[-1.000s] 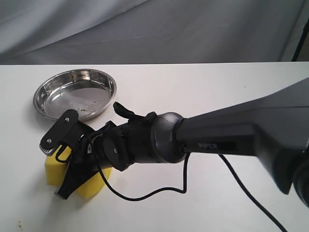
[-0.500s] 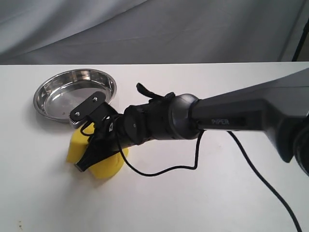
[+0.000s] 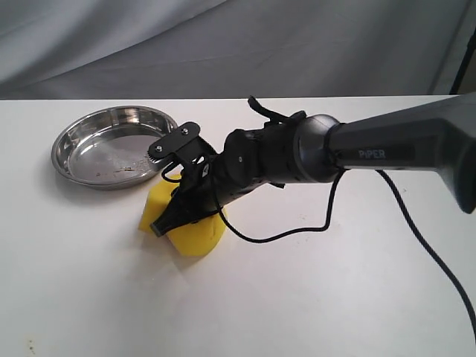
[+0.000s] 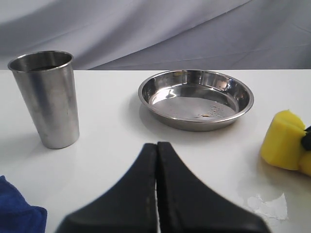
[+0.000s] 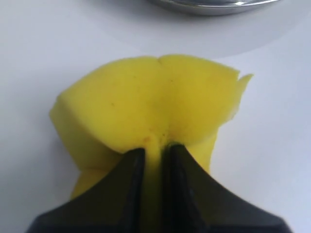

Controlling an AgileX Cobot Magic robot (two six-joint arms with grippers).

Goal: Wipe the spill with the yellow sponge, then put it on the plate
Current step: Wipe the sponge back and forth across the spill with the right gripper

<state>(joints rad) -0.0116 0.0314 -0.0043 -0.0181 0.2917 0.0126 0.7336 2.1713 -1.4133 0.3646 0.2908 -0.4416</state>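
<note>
Squeezing the yellow sponge (image 3: 196,238), right gripper (image 3: 166,224) just beside the plate (image 3: 95,149)

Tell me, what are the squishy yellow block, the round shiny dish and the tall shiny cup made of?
The thick yellow block looks like soft foam, matte: it buckles where the right hand pinches it. The round shallow dish and tall tapered cup look like metal, probably stainless steel: both are silvery with shiny highlights.
</note>
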